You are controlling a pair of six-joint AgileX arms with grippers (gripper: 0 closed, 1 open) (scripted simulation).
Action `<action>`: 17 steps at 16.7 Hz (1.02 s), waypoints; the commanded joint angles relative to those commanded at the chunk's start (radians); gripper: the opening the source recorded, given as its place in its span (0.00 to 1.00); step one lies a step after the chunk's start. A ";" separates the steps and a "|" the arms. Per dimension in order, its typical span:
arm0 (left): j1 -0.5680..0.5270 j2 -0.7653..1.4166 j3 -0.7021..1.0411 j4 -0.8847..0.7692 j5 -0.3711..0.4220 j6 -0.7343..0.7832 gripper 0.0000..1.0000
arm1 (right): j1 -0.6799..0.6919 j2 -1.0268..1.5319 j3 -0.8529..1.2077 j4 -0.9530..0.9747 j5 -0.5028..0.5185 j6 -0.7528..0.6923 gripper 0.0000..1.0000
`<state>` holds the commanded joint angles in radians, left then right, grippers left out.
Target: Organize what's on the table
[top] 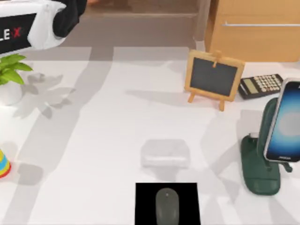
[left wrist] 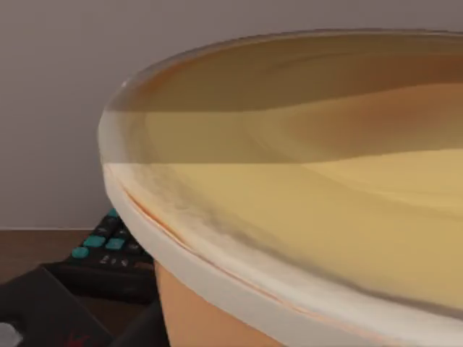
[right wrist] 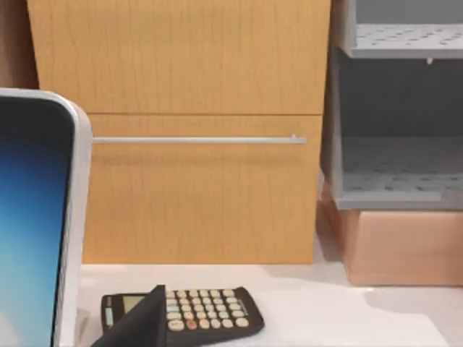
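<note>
The white table carries a grey mouse on a black mouse pad at its front edge. Just behind the pad lies a pale, rounded grey block. On the right, a phone leans in a dark green stand; the right wrist view has the phone's edge close up. A small wood-framed chalkboard easel and a black calculator stand at the back right. My left arm is parked at the back left corner.
A potted green plant and a striped colourful toy sit along the left edge. A wooden cabinet with a metal handle rises behind the calculator. The left wrist view looks closely at a wide tan rim.
</note>
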<state>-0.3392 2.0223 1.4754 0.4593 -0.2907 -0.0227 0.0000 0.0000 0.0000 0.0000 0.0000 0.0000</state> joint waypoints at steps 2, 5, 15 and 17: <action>0.001 0.002 0.002 -0.006 0.000 0.000 0.00 | 0.000 0.000 0.000 0.000 0.000 0.000 1.00; -0.005 -0.003 -0.002 -0.004 -0.001 0.002 0.00 | 0.000 0.000 0.000 0.000 0.000 0.000 1.00; 0.001 0.002 0.002 -0.006 0.000 0.000 0.08 | 0.000 0.000 0.000 0.000 0.000 0.000 1.00; 0.001 0.002 0.002 -0.006 0.000 0.000 0.23 | 0.000 0.000 0.000 0.000 0.000 0.000 1.00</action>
<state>-0.3383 2.0241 1.4776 0.4531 -0.2904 -0.0222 0.0000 0.0000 0.0000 0.0000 0.0000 0.0000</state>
